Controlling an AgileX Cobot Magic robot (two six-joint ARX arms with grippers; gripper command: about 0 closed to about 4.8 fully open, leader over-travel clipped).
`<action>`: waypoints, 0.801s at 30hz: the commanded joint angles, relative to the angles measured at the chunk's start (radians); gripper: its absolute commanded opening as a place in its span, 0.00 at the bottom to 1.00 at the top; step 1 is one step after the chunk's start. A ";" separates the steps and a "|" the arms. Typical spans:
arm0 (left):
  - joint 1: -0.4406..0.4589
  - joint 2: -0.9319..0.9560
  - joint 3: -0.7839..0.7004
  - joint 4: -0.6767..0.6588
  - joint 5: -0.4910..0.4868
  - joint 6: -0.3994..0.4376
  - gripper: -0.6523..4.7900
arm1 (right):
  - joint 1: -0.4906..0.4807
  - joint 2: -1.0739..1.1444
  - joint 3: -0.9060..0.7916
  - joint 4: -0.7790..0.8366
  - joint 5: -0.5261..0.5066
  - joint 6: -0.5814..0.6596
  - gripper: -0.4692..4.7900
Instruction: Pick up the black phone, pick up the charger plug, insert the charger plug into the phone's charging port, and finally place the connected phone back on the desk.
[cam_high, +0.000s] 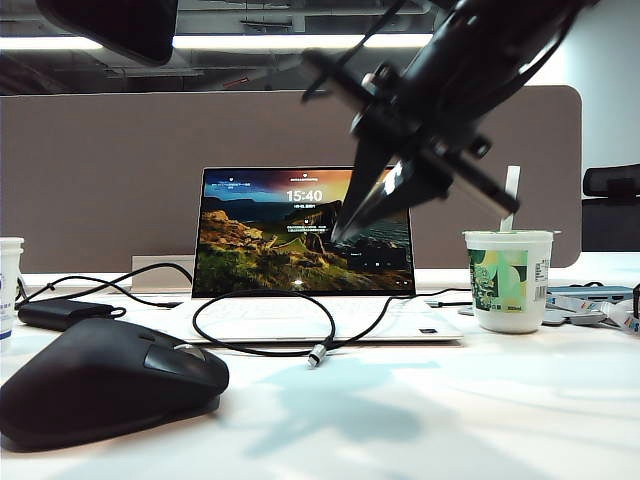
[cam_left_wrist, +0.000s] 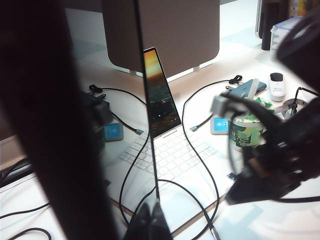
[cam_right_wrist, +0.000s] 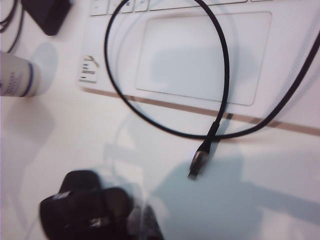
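Note:
The black phone (cam_high: 110, 25) hangs in the air at the top left of the exterior view, cut by the frame. My left gripper (cam_left_wrist: 150, 207) is shut, and a thin dark edge rises from between its tips. A broad blurred dark shape (cam_left_wrist: 50, 125) beside it hides part of the desk (cam_high: 420, 420). The charging port does not show. The charger plug (cam_high: 318, 353) (cam_right_wrist: 199, 161) lies on the desk in front of the laptop, at the end of its looped black cable (cam_high: 260, 345). My right gripper (cam_high: 340, 235) (cam_right_wrist: 145, 225) hovers above it, tips together, holding nothing.
An open laptop (cam_high: 300, 240) stands mid-desk, with the cable looped over its palm rest. A black mouse (cam_high: 100, 385) (cam_right_wrist: 85, 210) sits front left, a power brick (cam_high: 60, 313) behind it. A yoghurt cup (cam_high: 508, 280) stands to the right, with small devices beyond it.

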 joint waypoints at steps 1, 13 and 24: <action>-0.001 -0.015 0.009 0.043 0.001 0.005 0.11 | -0.001 0.073 0.051 -0.048 -0.033 0.030 0.52; -0.002 -0.037 0.009 0.042 0.001 0.004 0.11 | 0.003 0.250 0.190 -0.130 0.014 0.033 0.52; -0.002 -0.042 0.008 0.043 0.002 0.004 0.11 | 0.007 0.297 0.205 -0.166 0.055 0.034 0.49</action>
